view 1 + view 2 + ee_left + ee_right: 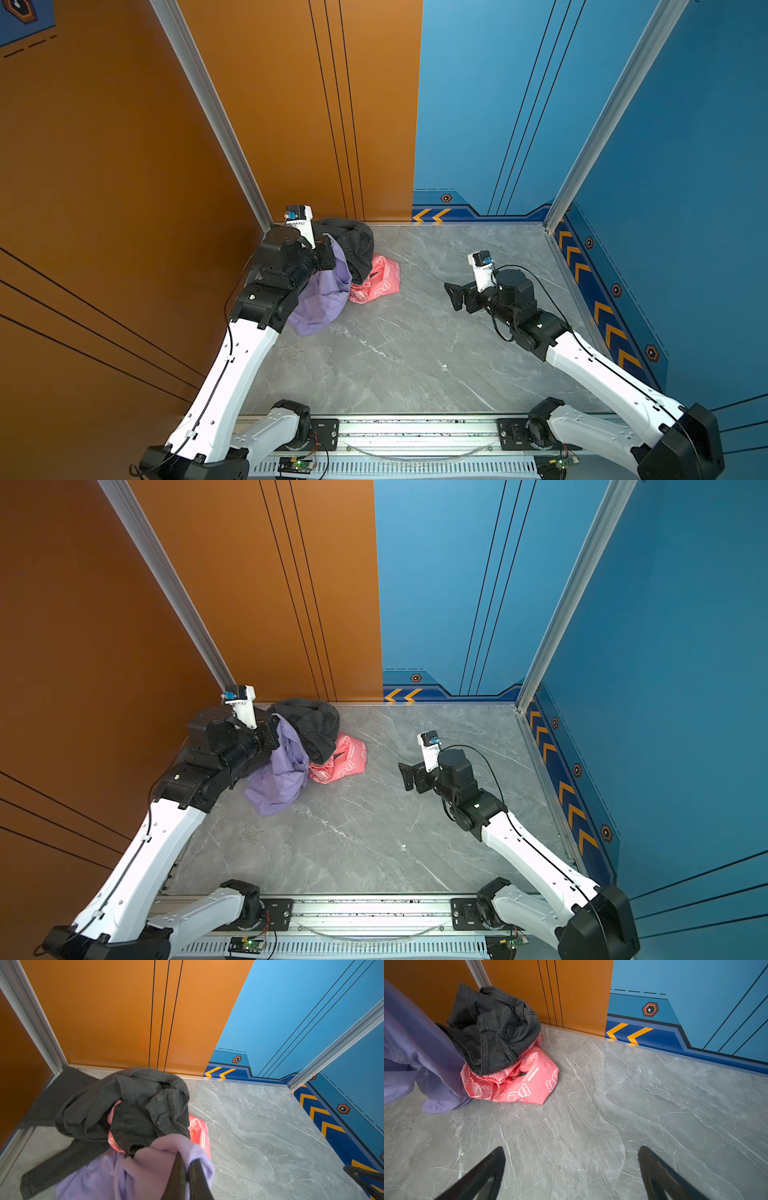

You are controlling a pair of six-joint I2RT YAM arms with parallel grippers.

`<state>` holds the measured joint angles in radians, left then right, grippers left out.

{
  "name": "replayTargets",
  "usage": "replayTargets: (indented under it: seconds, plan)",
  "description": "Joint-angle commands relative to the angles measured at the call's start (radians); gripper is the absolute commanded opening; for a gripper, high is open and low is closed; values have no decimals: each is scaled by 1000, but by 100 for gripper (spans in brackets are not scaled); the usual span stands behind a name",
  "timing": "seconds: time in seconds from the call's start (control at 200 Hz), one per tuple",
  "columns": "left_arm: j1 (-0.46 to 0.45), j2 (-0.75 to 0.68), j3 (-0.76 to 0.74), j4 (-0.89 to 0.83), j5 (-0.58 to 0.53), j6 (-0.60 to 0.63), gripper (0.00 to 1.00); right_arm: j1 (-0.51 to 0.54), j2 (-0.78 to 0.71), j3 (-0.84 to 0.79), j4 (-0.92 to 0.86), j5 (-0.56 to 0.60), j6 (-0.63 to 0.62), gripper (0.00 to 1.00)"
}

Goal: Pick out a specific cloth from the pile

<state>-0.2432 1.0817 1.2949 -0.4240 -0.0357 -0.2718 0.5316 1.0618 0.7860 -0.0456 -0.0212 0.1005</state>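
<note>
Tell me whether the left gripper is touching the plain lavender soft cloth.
Touching. The left wrist view shows the left gripper shut on a fold of the plain lavender cloth, fabric bunched around its tips.

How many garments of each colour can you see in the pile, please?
Plain lavender soft fabric cloth: 1
Dark grey denim garment: 1
Pink cloth with white bear print: 1
Total: 3

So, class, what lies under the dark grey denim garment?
The pink cloth with white print pokes out beneath the denim garment, whose edge also overlaps the lavender cloth. The denim hides how far either reaches and anything else below.
</note>
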Motion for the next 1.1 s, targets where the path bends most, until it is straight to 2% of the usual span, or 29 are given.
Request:
replayTargets:
  seconds: [0.0,0.18,0.35,0.49,0.706,0.901,1.096]
  plan:
    - [-3,6,117,39,16,78,0,8,-19,9,-20,23,-18,100]
    - [-2,78,323,-17,-8,157,0,10,-14,32,-26,11,-18,100]
    - [-1,153,504,-23,7,174,0,10,-24,48,-28,6,-13,100]
    - [-5,214,644,-21,59,148,0,10,-43,50,-28,3,-9,100]
    - [-31,312,813,-21,232,75,0,10,-66,63,-27,9,-7,100]
    - [-103,365,808,-21,310,44,0,8,-94,73,-20,23,-1,100]
    - [-234,383,654,-20,284,44,0,5,-128,71,-14,69,3,100]
